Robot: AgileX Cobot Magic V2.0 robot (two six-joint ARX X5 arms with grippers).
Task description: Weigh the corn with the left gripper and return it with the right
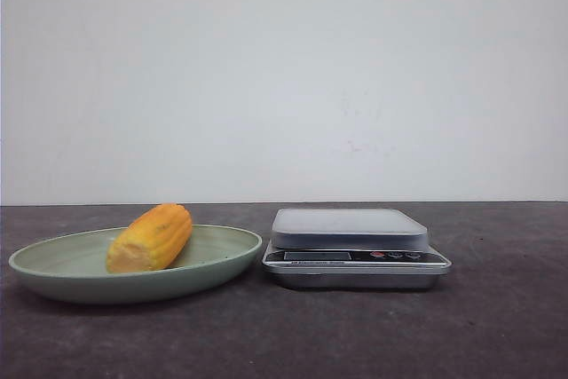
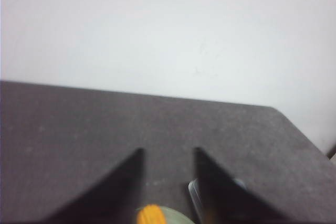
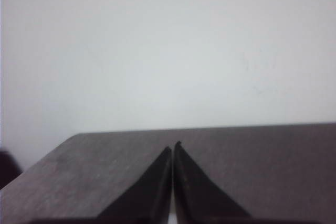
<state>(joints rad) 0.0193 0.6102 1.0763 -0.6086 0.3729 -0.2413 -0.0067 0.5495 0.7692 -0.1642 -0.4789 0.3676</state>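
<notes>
Corn (image 1: 151,237), ridged and stubby, lies in a shallow green plate (image 1: 222,259); left gripper (image 2: 167,156) parted, right gripper (image 3: 172,148) closed.

In the left wrist view the corn (image 2: 151,215) is a blurred orange blob cut off by the bottom edge, with the plate (image 2: 176,216) beside it likewise cropped. The scale (image 2: 193,191) is mostly hidden behind a dark finger (image 2: 220,198). Scale display (image 1: 317,256) is unreadable.
</notes>
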